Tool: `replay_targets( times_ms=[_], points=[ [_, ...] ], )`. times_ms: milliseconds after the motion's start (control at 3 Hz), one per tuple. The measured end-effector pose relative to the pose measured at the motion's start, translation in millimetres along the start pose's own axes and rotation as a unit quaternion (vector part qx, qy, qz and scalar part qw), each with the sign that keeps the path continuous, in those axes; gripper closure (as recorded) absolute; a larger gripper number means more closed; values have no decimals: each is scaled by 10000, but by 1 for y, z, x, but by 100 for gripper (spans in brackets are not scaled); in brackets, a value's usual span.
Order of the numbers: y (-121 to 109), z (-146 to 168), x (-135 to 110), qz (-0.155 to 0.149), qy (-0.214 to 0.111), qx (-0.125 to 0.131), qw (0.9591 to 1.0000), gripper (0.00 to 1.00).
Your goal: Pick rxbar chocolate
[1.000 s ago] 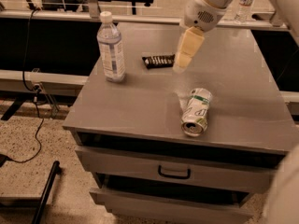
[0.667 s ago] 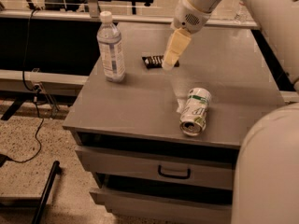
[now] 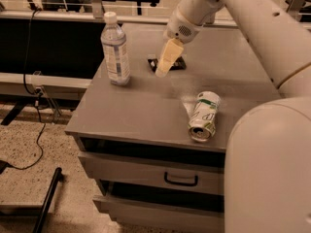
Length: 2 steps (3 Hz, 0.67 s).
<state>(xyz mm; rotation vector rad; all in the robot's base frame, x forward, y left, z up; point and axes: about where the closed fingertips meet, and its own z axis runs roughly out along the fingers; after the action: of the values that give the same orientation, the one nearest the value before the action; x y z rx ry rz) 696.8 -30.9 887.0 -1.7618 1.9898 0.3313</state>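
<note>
The rxbar chocolate [image 3: 178,62] is a small flat black bar lying on the grey cabinet top [image 3: 146,106], towards the back. My gripper [image 3: 164,64] hangs from the white arm directly over the bar and covers its middle, so only the bar's two ends show. A green-and-white soda can [image 3: 204,116] lies on its side at the front right. A clear water bottle [image 3: 115,49] stands upright at the left.
The cabinet has a drawer with a dark handle [image 3: 181,180] under the top. My white arm fills the right side of the view. A black cable [image 3: 34,125] runs down to the speckled floor at the left. Railings and chair legs stand behind the cabinet.
My gripper has moved left and down over the bar. The view has not shifted: the cabinet sits where it was, and only the arm reaches further into frame.
</note>
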Motion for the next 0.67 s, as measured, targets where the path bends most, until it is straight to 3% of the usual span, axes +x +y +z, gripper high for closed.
replay_targets(
  times_ms=[667],
  points=[
    [-4,37,-1,-436,-169,-271,9985,0]
  ],
)
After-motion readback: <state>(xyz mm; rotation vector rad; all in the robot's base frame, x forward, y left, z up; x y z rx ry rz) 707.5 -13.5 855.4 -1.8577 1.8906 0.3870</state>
